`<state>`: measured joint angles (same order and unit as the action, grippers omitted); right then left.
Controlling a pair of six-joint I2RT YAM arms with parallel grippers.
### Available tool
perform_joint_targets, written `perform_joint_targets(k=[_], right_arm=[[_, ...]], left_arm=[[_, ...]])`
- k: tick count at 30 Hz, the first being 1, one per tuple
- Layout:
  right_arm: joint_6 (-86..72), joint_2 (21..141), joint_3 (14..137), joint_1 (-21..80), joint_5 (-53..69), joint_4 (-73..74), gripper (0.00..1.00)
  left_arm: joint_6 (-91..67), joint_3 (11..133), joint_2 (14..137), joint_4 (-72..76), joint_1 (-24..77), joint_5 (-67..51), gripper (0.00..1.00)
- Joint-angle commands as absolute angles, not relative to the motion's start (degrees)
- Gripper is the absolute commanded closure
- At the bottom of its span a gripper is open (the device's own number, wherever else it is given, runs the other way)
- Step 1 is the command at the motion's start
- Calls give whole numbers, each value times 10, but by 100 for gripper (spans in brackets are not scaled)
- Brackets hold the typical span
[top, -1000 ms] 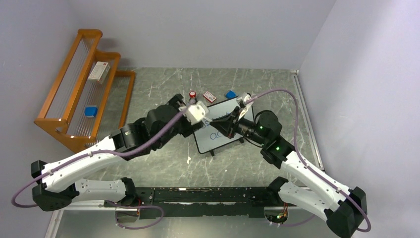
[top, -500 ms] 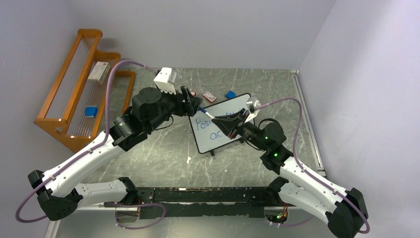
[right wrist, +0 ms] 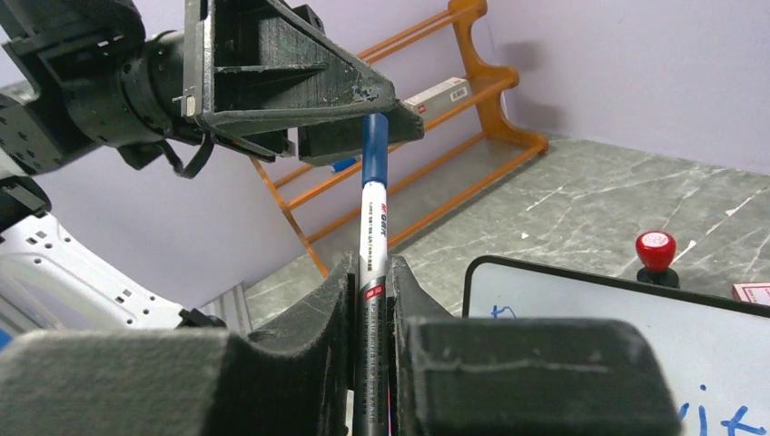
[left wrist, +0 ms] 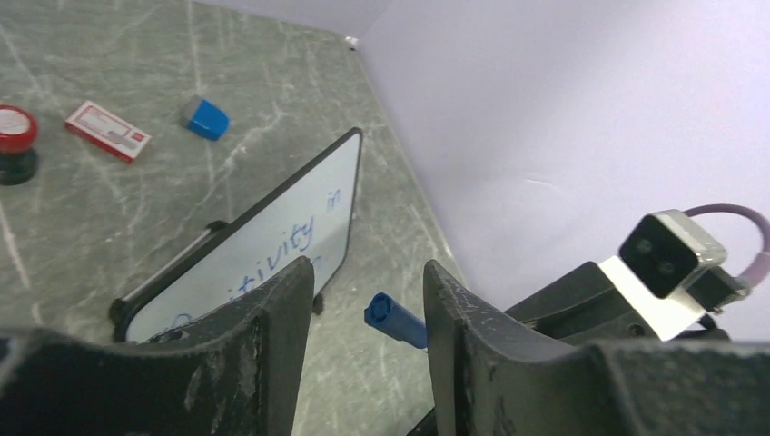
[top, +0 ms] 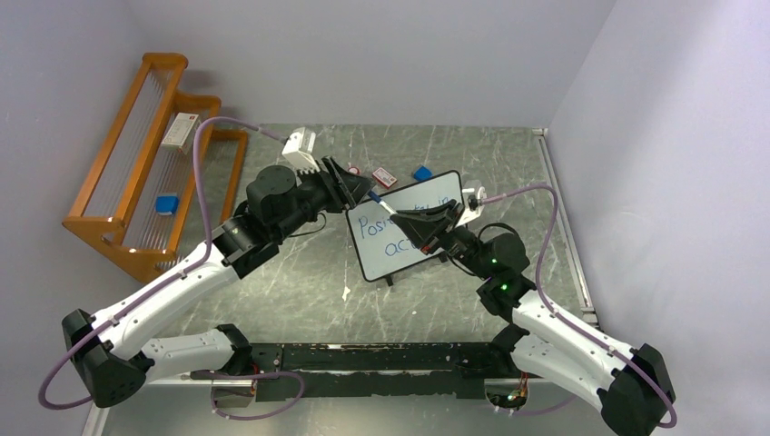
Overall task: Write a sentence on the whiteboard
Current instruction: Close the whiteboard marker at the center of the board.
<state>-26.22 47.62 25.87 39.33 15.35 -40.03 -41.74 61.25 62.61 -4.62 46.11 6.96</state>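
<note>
Two-line sentence (top: pixel 372 223) runs lengthwise along the whiteboard (top: pixel 386 262).

From above, the right gripper (top: pixel 415 218) is covering the middle of the sentence (top: pixel 397 247). In the left wrist view, the left gripper (left wrist: pixel 368 277) is hiding its first letters.

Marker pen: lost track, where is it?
Top view, centre: pen in the right gripper above the whiteboard's left end, blue end between the left gripper's open fingers.
</note>
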Motion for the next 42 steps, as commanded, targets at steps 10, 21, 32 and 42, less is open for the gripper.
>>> perform_joint_targets(k=[10,21,32,42], right_arm=[[-282,480,249,391,135,-475,100],[-317,504,249,391,98,-543,100],[-351,539,275,391,44,-629,100],[-394,573,325,391,72,-587,100]], left_arm=[[-502,569,641,81,453,-28,91],[-557,524,642,171,454,-98,95],[-597,474,639,251,476,-118,95],[-580,431,644,348,498,-141,95]])
